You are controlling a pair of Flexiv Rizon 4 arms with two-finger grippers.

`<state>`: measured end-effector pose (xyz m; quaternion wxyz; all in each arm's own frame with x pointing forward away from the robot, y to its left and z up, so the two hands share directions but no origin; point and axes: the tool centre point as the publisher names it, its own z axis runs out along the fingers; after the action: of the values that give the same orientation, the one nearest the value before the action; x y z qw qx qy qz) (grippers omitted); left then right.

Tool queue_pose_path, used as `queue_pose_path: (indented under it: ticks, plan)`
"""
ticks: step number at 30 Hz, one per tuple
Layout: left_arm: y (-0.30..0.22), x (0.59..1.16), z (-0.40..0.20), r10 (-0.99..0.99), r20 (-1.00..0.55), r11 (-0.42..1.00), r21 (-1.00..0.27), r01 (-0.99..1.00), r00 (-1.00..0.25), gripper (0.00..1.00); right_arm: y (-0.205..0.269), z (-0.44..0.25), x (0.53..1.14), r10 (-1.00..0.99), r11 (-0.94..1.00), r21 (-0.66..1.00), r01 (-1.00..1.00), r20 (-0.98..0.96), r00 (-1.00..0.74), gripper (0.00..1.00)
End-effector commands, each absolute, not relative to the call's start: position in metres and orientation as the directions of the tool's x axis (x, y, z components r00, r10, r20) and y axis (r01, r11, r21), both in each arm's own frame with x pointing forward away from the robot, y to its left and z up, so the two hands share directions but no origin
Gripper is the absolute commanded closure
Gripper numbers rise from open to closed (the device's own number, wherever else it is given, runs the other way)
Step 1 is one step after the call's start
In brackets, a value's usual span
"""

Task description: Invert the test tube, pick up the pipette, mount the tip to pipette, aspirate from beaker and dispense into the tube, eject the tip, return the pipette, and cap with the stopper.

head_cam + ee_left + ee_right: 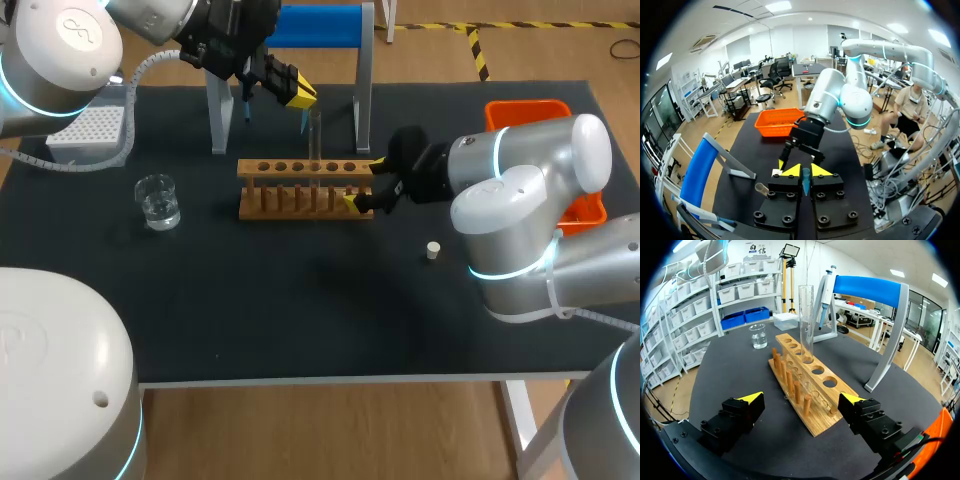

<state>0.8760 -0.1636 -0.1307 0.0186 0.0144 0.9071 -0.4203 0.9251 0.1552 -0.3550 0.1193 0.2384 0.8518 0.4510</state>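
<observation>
1. Black matting covers the counter (300, 320), with the task's things spread along its middle and far side. Directions below take 12 o'clock as straight away from the robot.
2. Nearest the robot, at about 4 o'clock from the wooden rack (305, 190), the stopper (433, 251) stands alone, apparently parked until the capping step.
3. At the rack's 3 o'clock end, the right end effector (365, 183) is spread wide, one finger on each side of the end. It grips nothing. I judge it is there to steady the rack.
4. The test tube (314, 135) stands upright, mouth up, in the third hole from that end. It looks empty, ready to be filled.
5. At 9 o'clock from the rack, well apart from it, the beaker (158, 200) holds clear liquid.
6. At 11 o'clock of the tube's top, the left end effector (295, 92) hangs with its fingers nearly together. A bluish sliver (805, 181) shows in the gap, and I cannot tell what it is.
7. Just beyond, the pipette (826, 287) hangs on the blue-topped stand (318, 25).
8. Farthest back, the tip box (85, 135) sits at 10 o'clock and the orange bin (545, 115) at 2 o'clock.
</observation>
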Motion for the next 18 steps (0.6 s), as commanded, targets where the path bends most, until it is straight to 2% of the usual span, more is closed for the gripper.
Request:
queue_pose_path:
  ticks: [1, 18]
  plan:
    - [-0.1627, 0.8761, -0.1298, 0.012, -0.044, 0.648, -0.761, 0.041, -0.999, 1.00, 0.1550, -0.3550, 0.9254, 0.513, 0.480, 0.825, 0.299, 0.012, -0.858, 0.00]
    - [-0.1616, 0.8718, -0.1328, 0.017, -0.035, 0.629, -0.776, 0.038, -0.999, 1.00, 0.1550, -0.3550, 0.9254, 0.513, 0.480, 0.825, 0.299, 0.012, -0.858, 0.00]
